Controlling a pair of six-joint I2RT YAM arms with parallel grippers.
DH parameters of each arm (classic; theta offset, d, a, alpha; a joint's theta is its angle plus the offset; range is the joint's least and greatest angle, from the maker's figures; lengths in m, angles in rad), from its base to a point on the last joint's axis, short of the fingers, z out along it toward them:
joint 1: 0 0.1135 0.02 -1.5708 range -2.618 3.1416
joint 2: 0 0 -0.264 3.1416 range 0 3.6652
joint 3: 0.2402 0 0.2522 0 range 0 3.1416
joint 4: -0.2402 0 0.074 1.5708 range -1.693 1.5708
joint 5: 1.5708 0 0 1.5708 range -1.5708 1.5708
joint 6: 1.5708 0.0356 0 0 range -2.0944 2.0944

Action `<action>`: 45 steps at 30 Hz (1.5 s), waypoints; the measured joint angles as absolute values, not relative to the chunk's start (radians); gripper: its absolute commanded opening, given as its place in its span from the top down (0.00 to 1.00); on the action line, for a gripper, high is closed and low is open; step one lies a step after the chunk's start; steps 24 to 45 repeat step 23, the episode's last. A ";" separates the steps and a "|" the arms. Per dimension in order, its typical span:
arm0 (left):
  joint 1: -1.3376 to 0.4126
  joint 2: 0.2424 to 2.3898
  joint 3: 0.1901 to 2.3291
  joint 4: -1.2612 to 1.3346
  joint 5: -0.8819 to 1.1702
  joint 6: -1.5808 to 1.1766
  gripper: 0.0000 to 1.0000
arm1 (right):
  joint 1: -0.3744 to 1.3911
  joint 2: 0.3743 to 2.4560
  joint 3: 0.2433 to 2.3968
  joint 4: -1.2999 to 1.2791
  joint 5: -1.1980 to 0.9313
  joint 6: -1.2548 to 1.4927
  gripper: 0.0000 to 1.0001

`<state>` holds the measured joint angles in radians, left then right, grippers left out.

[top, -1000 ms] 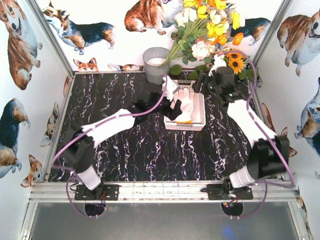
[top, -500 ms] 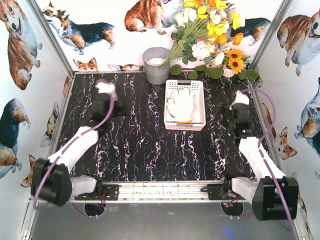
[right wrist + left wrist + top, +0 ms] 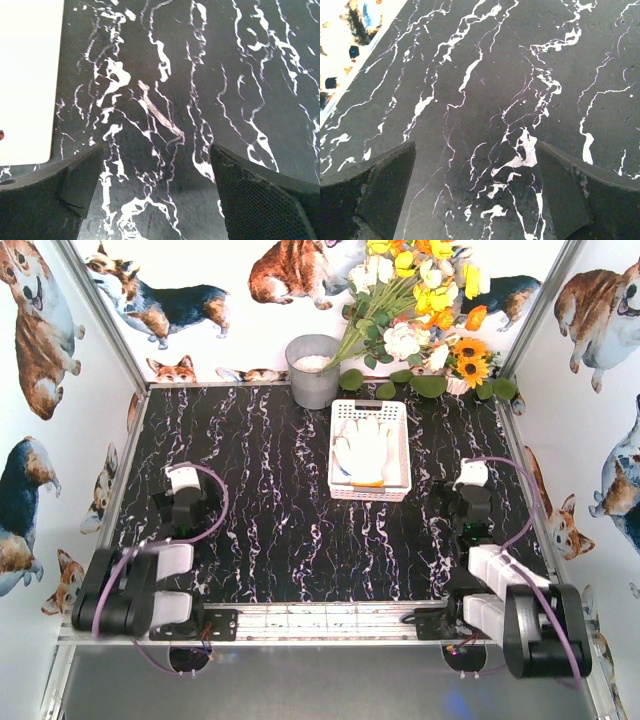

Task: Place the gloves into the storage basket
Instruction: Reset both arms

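A black marble-look table (image 3: 270, 500) veined with white fills the cell, walled in by white panels printed with corgis (image 3: 40, 330). At the far edge stand a grey metal bucket (image 3: 313, 370) and, just right of it, a bunch of yellow, white and orange flowers (image 3: 415, 290).

The storage basket (image 3: 369, 494) sits on the far middle of the table, in front of the flowers and a little right of the bucket, its long side running away from the arms. The gloves (image 3: 365, 448) lie inside it: a plain white one on top, fingers pointing to the far end, with a strip of orange-yellow (image 3: 368, 481) showing under its cuff (what else lies beneath is hidden).

Both arms are folded back close to their bases, well apart from the basket. The left arm (image 3: 165, 575) is tucked at the near left, the right arm (image 3: 505, 580) at the near right.

The left gripper (image 3: 475, 200) has its dark fingers (image 3: 382, 192) spread wide, with only bare marble between them and a sliver of the printed wall at the upper left of its wrist view. The right gripper (image 3: 157, 197) likewise has its fingers (image 3: 262, 200) parted and nothing held; a washed-out white patch (image 3: 27, 80) fills the upper left corner of that view, too bright to identify.
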<state>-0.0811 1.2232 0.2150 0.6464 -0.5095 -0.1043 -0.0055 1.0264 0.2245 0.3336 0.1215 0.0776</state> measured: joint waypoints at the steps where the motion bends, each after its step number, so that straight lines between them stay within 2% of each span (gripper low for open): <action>1: -0.081 1.267 0.197 0.718 -0.502 -0.086 0.00 | -0.003 1.050 0.224 0.369 0.108 0.070 0.09; 4: -0.081 1.417 0.173 0.948 -0.455 -0.033 0.01 | 0.005 1.138 0.225 0.500 0.065 0.044 0.06; 6: -0.081 1.515 0.177 1.078 -0.408 0.006 0.00 | 0.014 1.242 0.233 0.605 0.028 0.024 0.01; 8: -0.082 1.556 0.187 1.112 -0.372 0.029 0.01 | 0.028 1.384 0.245 0.721 0.009 0.001 0.00; 10: -0.082 1.558 0.215 1.111 -0.353 0.041 0.00 | 0.039 1.457 0.260 0.717 0.002 -0.007 0.00; 15: -0.065 1.559 0.291 1.113 -0.365 0.026 0.00 | 0.037 1.464 0.291 0.744 0.026 -0.002 0.00; 45: -0.062 1.559 0.292 1.111 -0.378 0.019 0.00 | 0.035 1.464 0.314 0.756 0.033 0.001 0.00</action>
